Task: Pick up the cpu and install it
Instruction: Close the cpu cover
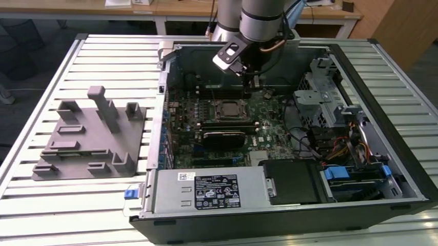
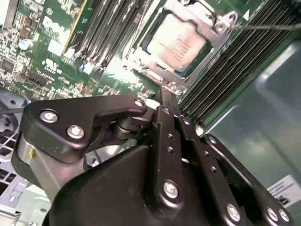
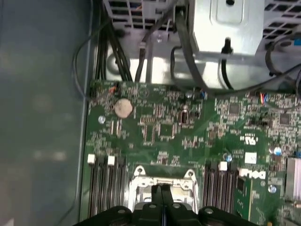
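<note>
Cpu (image 2: 176,40): pale, faintly printed top, lying in socket (image 2: 215,24). Pincer (image 2: 165,94): closed, empty, just beside it.

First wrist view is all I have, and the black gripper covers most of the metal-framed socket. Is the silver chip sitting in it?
Observer: Yes, in the second wrist view the pale silver square cpu lies flat inside the metal-framed socket.
Operator: Where is the gripper from it?
Observer: In the exterior view the black gripper hangs beside the socket, toward the exterior view's right.
Operator: And the holder?
Observer: The grey plastic holder with upright posts stands on the slatted table, outside the computer case, on the exterior view's left.
</note>
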Action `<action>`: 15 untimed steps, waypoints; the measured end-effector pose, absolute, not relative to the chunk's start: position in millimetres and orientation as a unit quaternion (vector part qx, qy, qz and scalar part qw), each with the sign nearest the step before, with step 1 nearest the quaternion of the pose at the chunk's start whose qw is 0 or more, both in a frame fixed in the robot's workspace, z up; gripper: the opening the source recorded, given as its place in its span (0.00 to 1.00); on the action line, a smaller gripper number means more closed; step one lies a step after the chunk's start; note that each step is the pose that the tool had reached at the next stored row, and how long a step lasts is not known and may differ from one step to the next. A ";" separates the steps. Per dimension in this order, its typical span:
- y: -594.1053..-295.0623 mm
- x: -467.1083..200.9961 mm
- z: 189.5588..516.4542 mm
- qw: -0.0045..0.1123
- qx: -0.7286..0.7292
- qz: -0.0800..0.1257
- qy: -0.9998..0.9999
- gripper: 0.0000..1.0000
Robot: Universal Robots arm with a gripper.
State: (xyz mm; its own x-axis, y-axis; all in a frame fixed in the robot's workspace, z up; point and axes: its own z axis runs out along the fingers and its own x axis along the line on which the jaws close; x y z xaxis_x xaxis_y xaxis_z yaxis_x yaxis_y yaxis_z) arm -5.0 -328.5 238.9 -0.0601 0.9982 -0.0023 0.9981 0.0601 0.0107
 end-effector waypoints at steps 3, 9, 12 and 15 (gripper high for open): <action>-328.4 -11.0 237.8 0.004 0.682 0.003 0.731 0.11; -328.8 -25.8 233.2 0.004 0.680 0.003 0.734 0.11; -328.8 -26.3 233.0 0.005 0.679 0.003 0.734 0.11; -328.9 -26.9 232.8 0.004 0.679 0.003 0.735 0.11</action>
